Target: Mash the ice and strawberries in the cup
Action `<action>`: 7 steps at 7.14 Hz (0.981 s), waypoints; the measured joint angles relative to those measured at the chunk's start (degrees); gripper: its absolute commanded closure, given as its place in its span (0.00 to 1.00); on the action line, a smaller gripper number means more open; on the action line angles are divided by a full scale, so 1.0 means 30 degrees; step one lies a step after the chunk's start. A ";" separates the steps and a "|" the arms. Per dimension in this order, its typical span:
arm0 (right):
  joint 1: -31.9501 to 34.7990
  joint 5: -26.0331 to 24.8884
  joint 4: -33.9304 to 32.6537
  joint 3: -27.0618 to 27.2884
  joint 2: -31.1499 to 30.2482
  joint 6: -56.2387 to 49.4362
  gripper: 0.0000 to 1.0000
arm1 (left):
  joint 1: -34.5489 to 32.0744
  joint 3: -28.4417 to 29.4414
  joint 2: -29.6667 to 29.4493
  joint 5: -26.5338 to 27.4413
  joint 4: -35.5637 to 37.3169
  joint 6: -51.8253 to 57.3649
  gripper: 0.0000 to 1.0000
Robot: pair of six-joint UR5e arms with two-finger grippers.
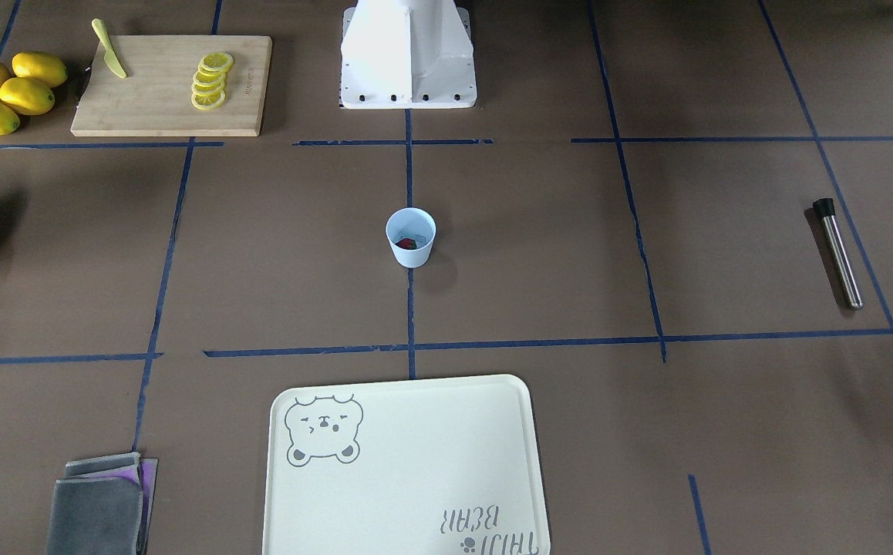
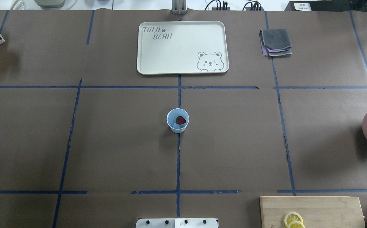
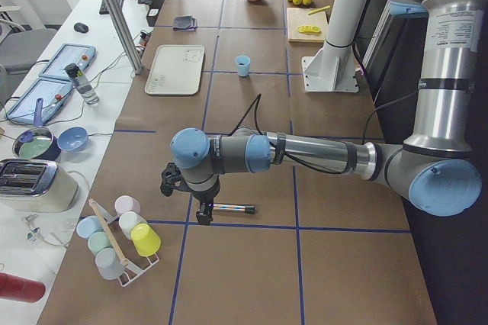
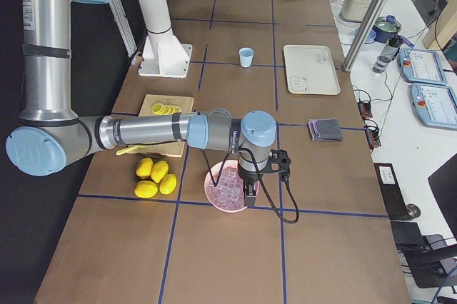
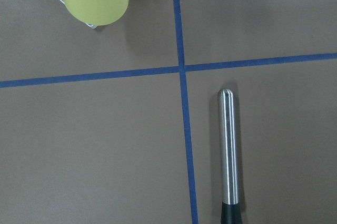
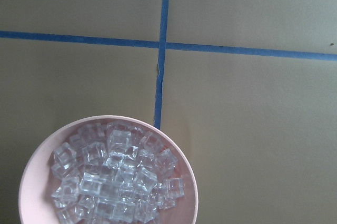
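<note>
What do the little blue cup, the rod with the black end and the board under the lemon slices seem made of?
The cup is likely plastic: matte pale blue, evenly coloured. The rod is probably stainless steel, with a bright highlight along its shaft; its black end may be rubber or plastic. The board looks like wood or bamboo: pale tan with faint grain.

One cup [image 1: 411, 237] off the rack, one strawberry [image 1: 406, 243], four lemons [image 1: 26, 95], one tray [image 1: 416, 470], one metal rod [image 1: 840, 258].
</note>
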 measured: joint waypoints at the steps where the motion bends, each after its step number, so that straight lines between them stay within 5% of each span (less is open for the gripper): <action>1: 0.0163 0.0441 -0.0260 -0.0013 0.0028 -0.0112 0.01 | 0.0003 -0.0068 0.0074 -0.0428 0.0041 -0.0755 0.00; 5: 0.0287 0.0710 -0.0380 -0.0030 0.0042 -0.0107 0.01 | 0.0044 -0.0161 0.0403 -0.0809 -0.0473 -0.1776 0.00; 7: 0.0288 0.0719 -0.0311 -0.0014 -0.0008 -0.0071 0.01 | 0.0113 -0.0211 0.1722 -0.0886 -0.2953 -0.1716 0.00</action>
